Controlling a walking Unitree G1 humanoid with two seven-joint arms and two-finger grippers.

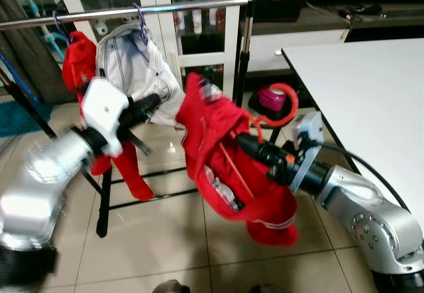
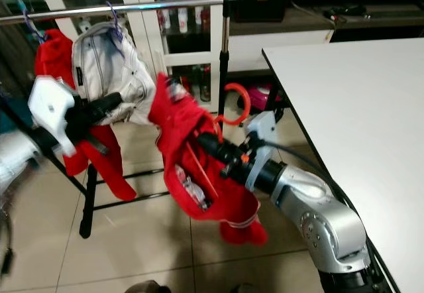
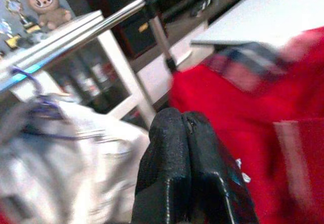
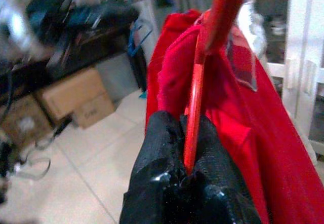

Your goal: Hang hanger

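Note:
A red hanger (image 1: 281, 111) with a curved hook carries a red garment (image 1: 225, 160). My right gripper (image 1: 248, 146) is shut on the hanger's red bar (image 4: 195, 107), holding it below and in front of the chrome rail (image 1: 132, 9). A white jacket (image 1: 136, 64) and another red garment (image 1: 79, 61) hang on that rail from purple hangers. My left gripper (image 1: 154, 102) is shut on nothing, its fingers (image 3: 177, 148) pressed together, between the white jacket and the held red garment.
The rail's black upright (image 1: 244, 48) and floor frame (image 1: 103, 203) stand on the tiled floor. A white table (image 1: 364, 94) lies to the right. White glass-door cabinets (image 1: 192, 21) stand behind. A pink object (image 1: 270, 99) sits on the floor beyond the rack.

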